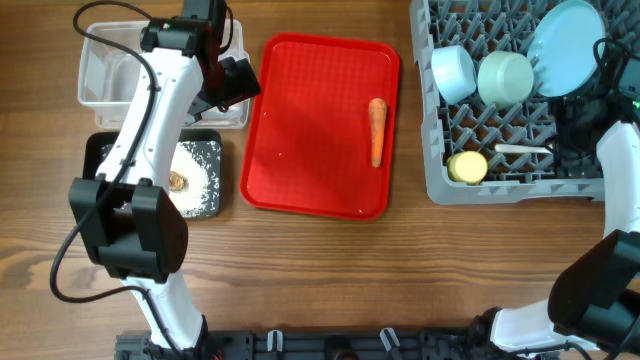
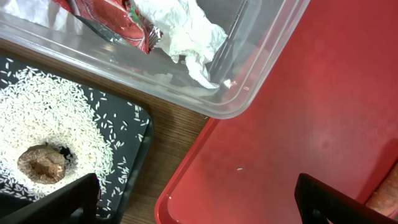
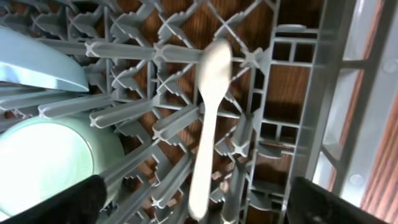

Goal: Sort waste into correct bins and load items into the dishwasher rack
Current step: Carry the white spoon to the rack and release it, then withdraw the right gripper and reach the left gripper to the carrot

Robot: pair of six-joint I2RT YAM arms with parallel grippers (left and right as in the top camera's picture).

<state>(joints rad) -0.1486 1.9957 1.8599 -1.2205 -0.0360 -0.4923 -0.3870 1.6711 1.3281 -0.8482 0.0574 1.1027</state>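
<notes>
The crumpled white napkin [image 2: 186, 28] with the red wrapper [image 2: 118, 18] lies in the clear tub [image 1: 105, 65]. Rice [image 2: 56, 118] and the brown lump [image 2: 40, 163] lie in the black tray [image 1: 205, 140]. The orange carrot [image 1: 377, 130] lies on the red tray. My left gripper [image 1: 238, 80], also in the left wrist view [image 2: 199, 208], is open and empty over the red tray's corner by the tub. The grey rack [image 1: 440, 180] holds the plate [image 1: 565, 35], two bowls [image 1: 455, 72] [image 1: 505, 77], the yellow cup [image 1: 466, 167] and the white spoon [image 3: 208, 124]. My right gripper [image 3: 199, 205] is open above the spoon.
The red tray [image 1: 310, 120] sits in the middle of the wooden table, between the two bins and the rack. A single rice grain [image 2: 240, 168] lies on it. The rack's upright pegs [image 3: 168, 50] surround the spoon.
</notes>
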